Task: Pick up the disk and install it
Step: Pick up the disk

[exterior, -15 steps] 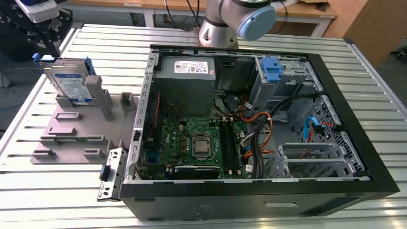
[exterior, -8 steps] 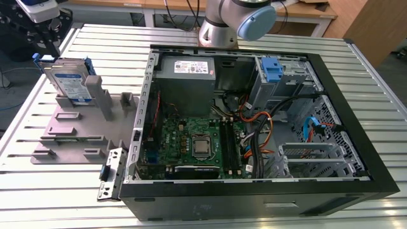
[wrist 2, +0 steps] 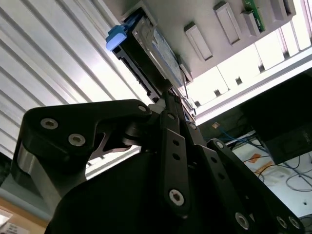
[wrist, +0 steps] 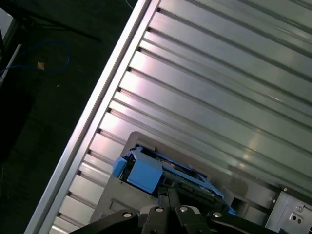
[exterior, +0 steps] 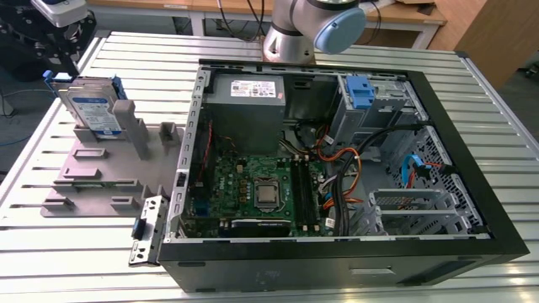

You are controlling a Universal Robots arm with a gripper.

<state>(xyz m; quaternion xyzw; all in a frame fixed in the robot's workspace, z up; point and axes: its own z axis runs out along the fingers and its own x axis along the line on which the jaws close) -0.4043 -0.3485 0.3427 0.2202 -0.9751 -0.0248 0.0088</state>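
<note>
On the counter [exterior: 50, 265], toward the exterior view's left, I am logging the disk [exterior: 91, 104]: it is standing on edge in a slot of a grey stand [exterior: 101, 161], with its label face showing in the exterior view, outside the open computer case [exterior: 278, 274] and well apart from its bays. The hand [exterior: 65, 58] is hanging just above and behind the disk's upper edge. In both wrist views its black linkages are pointing at the end of the blue caddy, very near or touching, and I cannot tell whether it is clenched on that rim or released. On handling, I am judging the item stiff, dense for its size and sensitive to knocks. Its bare metal faces are looking smooth and likely slippery, and the plastic frame is probably flexing more than the body. I am rating the upper edge, gripped across the thickness, as the soundest hold, and the thin blue tabs as the poorest. On clearances, one of the stand's posts is sitting just beside the disk, so I am counting the room as open upward only. The counter's edge is lying near on the exterior view's left. The case's side wall is rising between stand and interior. Inside the case, a bare blue bracket [exterior: 360, 93] is occupying the far cage, beside a grey power-supply box [exterior: 248, 88]. Loose cables [exterior: 354, 158] are crowding the space below the cage.
</note>
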